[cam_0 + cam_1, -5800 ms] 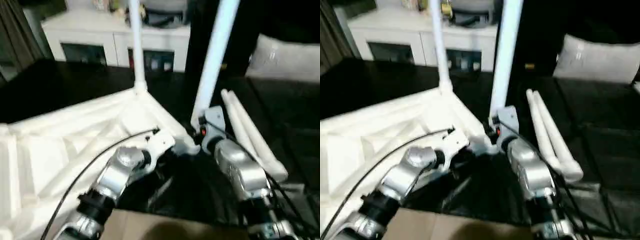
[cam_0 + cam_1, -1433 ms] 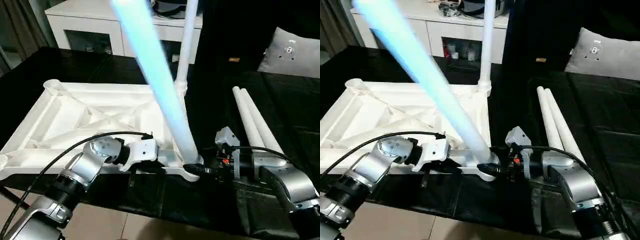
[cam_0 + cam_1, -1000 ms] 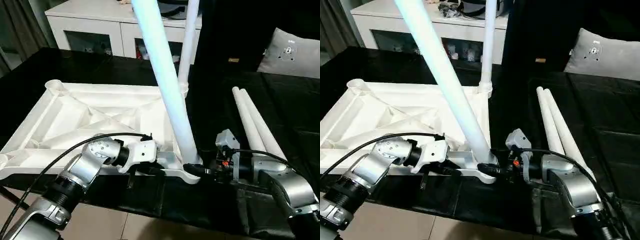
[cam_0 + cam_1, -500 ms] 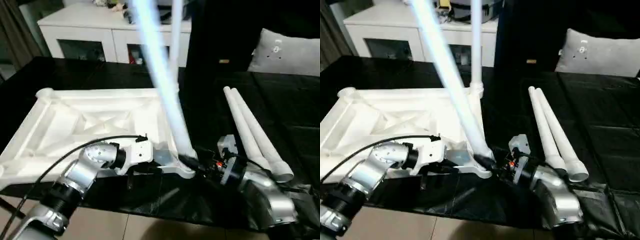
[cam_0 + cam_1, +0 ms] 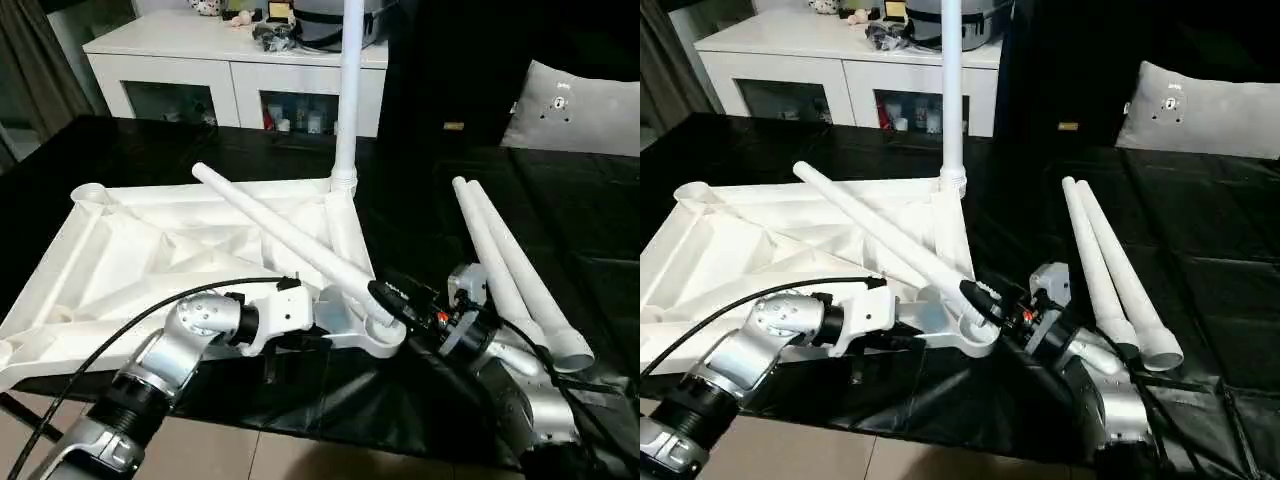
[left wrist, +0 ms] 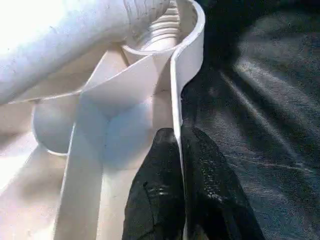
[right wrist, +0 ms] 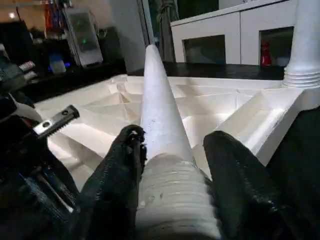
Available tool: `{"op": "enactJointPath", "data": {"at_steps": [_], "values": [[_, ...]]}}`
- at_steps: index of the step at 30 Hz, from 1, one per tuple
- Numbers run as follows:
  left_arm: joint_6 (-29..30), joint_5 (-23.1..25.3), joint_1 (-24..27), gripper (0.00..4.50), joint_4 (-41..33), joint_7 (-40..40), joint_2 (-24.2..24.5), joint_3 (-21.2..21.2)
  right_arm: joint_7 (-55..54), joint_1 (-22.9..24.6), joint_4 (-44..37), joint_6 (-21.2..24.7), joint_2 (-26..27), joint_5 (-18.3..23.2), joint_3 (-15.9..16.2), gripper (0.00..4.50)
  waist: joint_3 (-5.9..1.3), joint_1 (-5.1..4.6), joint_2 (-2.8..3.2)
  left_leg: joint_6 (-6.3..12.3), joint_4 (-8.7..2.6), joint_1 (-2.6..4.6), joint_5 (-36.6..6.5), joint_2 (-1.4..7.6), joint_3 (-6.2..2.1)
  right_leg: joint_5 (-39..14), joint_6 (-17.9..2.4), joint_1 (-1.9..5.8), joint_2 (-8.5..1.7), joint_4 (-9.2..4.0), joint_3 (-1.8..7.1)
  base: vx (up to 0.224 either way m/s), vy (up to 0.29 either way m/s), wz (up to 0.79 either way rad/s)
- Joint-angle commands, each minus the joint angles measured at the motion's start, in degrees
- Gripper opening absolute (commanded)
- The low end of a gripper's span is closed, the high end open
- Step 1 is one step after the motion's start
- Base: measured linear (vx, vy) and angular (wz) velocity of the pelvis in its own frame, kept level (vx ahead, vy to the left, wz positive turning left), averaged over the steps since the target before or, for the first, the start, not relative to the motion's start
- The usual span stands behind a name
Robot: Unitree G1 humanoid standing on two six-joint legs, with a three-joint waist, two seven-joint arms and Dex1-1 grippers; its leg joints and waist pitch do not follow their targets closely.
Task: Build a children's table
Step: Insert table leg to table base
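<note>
1. My left gripper (image 6: pixel 177 150) has its two black fingers pressed together on the thin rim wall of the white ribbed plastic tabletop (image 5: pixel 150 250). I hold that near edge, I judge, so the top cannot slide or tip while the other arm works.

2. My right gripper (image 7: pixel 172 150) has its black fingers on either side of the threaded thick end of the leaning long white tapered tubular leg (image 5: pixel 290 232). Whether they press it or only bracket it I cannot tell.

3. That thick end sits at the near round corner socket (image 5: pixel 380 335), just beside my right fingertips. The leg is far from upright: from the socket it slants toward ten o'clock, low over the ribs, its narrow tip near the middle of the top. So I judge it is not yet seated and needs standing up before it can go in.

4. The tabletop lies underside up on the black cloth-covered work surface (image 5: pixel 440 210), which is what leaves the sockets open to me.

5. At twelve o'clock from my right gripper, a second white leg (image 5: pixel 350 90) stands upright in the far corner socket, already fitted by the look of it.

6. Toward two o'clock, two spare white legs (image 5: pixel 505 270) lie side by side, touching, within my right arm's reach.

7. Beyond stand a white cabinet with glass doors (image 5: pixel 230 75) and a grey pillow (image 5: pixel 575 95).
</note>
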Motion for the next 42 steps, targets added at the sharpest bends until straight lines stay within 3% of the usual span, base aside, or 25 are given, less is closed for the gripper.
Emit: {"op": "enactJointPath", "data": {"at_steps": [1,4,6,7,8,9,10,11,12,13,15,17,19,21,25,29,32,38,39,42], "values": [[3.80,-1.53,0.37,0.00,-0.90,1.04,-0.17,1.80,-2.62,1.54,3.98,3.32,-2.20,-5.31,2.26,1.71,-0.76,-0.08,-0.17,1.07,-5.10,-0.47,-18.98,2.05,-0.23,-19.04,-9.03,1.15,-3.17,-5.69,2.57,0.000,0.000,0.00],[6.57,-3.50,0.69,0.59,-2.81,0.38,-0.08,3.12,-2.75,1.16,2.54,4.52,-3.01,-5.95,3.05,1.45,-0.76,-0.14,-0.26,0.92,-5.22,-0.70,-18.35,2.03,-0.29,-18.68,-8.77,1.20,-3.07,-5.57,2.63,0.000,0.000,0.00],[10.23,-5.95,1.81,0.72,-6.37,-0.78,0.90,4.56,-2.49,-0.26,-0.77,7.70,-4.65,-6.57,4.02,1.45,-0.85,-0.10,-0.50,1.15,-5.20,-0.73,-17.54,2.14,-0.29,-16.76,-9.24,1.24,-3.01,-5.37,2.66,0.000,0.000,0.00],[10.68,-6.25,2.13,0.80,-7.12,-0.92,1.24,4.71,-2.74,-0.84,-1.55,9.18,-5.08,-6.80,4.19,1.45,-0.79,-0.06,-0.34,1.15,-5.24,-0.85,-17.03,2.16,-0.40,-15.90,-9.40,1.35,-2.94,-5.18,2.65,0.000,0.000,0.00],[10.68,-6.25,2.13,0.90,-7.12,-0.92,1.24,4.71,-2.74,-0.84,-1.55,9.18,-5.08,-6.80,4.19,1.45,-1.05,-0.12,-0.27,1.39,-5.03,-0.88,-15.18,2.11,-0.31,-12.63,-10.00,1.43,-2.86,-4.95,2.67,0.000,0.000,0.00],[11.42,-6.55,2.76,1.01,-8.37,-1.11,1.75,4.79,-1.74,-2.15,-3.91,13.51,-5.97,-5.44,4.35,1.45,-0.98,-0.16,-0.56,1.64,-4.97,-0.83,-14.07,2.05,-0.19,-10.28,-10.59,1.47,-2.62,-4.77,2.63,0.000,0.000,0.00],[11.42,-6.55,2.76,1.07,-8.37,-1.11,1.75,4.79,-1.74,-2.15,-3.91,13.51,-5.97,-5.44,4.35,1.62,-1.12,-0.15,-0.53,1.76,-4.88,-0.91,-13.01,2.09,-0.27,-8.65,-10.93,1.66,-2.70,-4.55,2.61,0.000,0.000,0.00],[12.07,-6.53,3.20,1.12,-9.19,-1.04,1.97,4.76,-0.69,-3.79,-6.20,17.60,-7.43,-4.63,5.15,1.72,-1.21,-0.16,-1.03,2.30,-4.58,-0.83,-11.00,1.94,-0.01,-5.66,-11.38,1.63,-2.53,-4.36,2.58,0.000,0.000,0.00],[12.07,-6.53,3.20,1.17,-9.19,-1.04,1.97,4.76,-0.69,-3.79,-6.20,17.60,-7.43,-4.63,5.15,1.79,-1.41,-0.11,-0.89,2.69,-4.31,-0.90,-8.51,1.86,0.00,-2.19,-11.95,1.84,-2.51,-3.94,2.54,0.000,0.000,0.00],[12.76,-6.36,3.48,1.25,-9.81,-0.83,2.08,4.72,0.05,-5.29,-7.88,20.88,-8.72,-4.34,5.88,1.83,-1.46,-0.08,-0.86,2.87,-4.15,-0.86,-7.28,1.81,0.07,-0.38,-12.29,1.79,-2.50,-3.80,2.51,0.000,0.000,0.00],[13.40,-6.21,3.60,1.43,-10.23,-0.55,2.10,4.71,0.65,-6.66,-9.04,23.50,-9.66,-3.95,6.30,2.06,-1.75,-0.03,-1.42,4.29,-3.54,-1.00,-2.39,1.64,0.22,6.56,-13.46,2.01,-2.35,-3.19,2.43,0.000,0.000,0.00],[14.76,-6.42,3.88,1.53,-11.42,0.09,2.44,4.56,1.13,-9.27,-11.04,28.12,-11.44,-4.29,7.36,2.27,-2.00,0.07,-1.41,5.29,-3.11,-1.24,0.93,1.42,0.16,10.64,-13.95,2.13,-2.16,-2.65,2.28,0.000,0.000,0.00],[14.96,-6.35,3.99,1.68,-11.73,0.49,2.45,4.75,2.07,-11.64,-10.06,28.84,-11.84,-4.90,7.87,2.37,-1.75,-0.02,-1.42,5.93,-3.01,-1.44,1.15,1.38,0.30,10.78,-14.46,1.98,-2.21,-2.66,2.20,0.000,0.000,0.00],[15.12,-6.33,4.02,1.86,-11.79,0.74,2.43,4.88,2.16,-12.87,-8.84,28.97,-11.75,-5.42,8.08,2.61,-1.65,-0.06,-1.41,5.17,-3.17,-1.33,-1.41,1.63,0.38,6.80,-14.87,1.90,-2.45,-2.85,2.20,0.000,0.000,0.00],[15.84,-6.71,3.99,2.10,-12.08,0.98,2.31,4.92,2.34,-16.77,-3.98,29.21,-11.87,-8.33,10.11,2.93,-1.58,-0.14,-1.45,3.77,-3.24,-1.14,-2.70,1.74,0.49,4.43,-15.19,1.84,-2.45,-2.89,2.25,0.000,0.000,0.00],[16.40,-6.73,3.94,2.37,-12.41,1.04,2.36,4.62,3.11,-21.66,1.02,28.33,-11.87,-11.12,13.19,3.06,-1.78,-0.15,-1.48,3.89,-2.88,-1.17,-0.95,1.55,0.59,7.64,-15.89,1.99,-2.40,-2.50,2.29,0.000,0.000,0.00],[16.47,-6.70,3.91,2.68,-12.44,1.02,2.39,4.51,2.62,-23.43,2.67,27.99,-11.90,-13.00,14.51,3.44,-1.84,-0.06,-1.44,4.36,-2.68,-1.20,0.42,1.56,0.58,9.57,-16.13,2.05,-2.35,-2.25,2.26,0.000,0.000,0.00],[16.61,-6.47,4.20,2.74,-12.87,1.41,2.80,4.07,5.16,-28.09,9.71,26.07,-10.84,-16.42,17.74,3.46,-1.92,-0.04,-1.59,5.03,-2.46,-1.25,0.32,1.62,0.72,9.97,-17.12,2.10,-2.43,-2.01,2.24,0.000,0.000,0.00],[16.72,-6.54,4.27,2.74,-13.00,1.49,2.78,4.13,5.39,-28.30,10.24,25.85,-10.74,-16.49,17.84,3.46,-1.94,0.04,-2.06,5.40,-2.45,-1.40,0.83,1.63,0.71,10.22,-17.27,2.21,-2.52,-1.82,2.25,0.000,0.000,0.00],[17.51,-7.46,4.92,2.76,-14.16,1.82,2.74,4.96,6.77,-28.34,11.53,24.84,-10.31,-16.50,18.28,3.29,-2.04,0.14,-1.82,5.85,-2.20,-1.26,2.11,1.76,0.71,12.07,-17.86,2.07,-2.42,-1.58,2.25,0.000,0.000,0.00]]}}
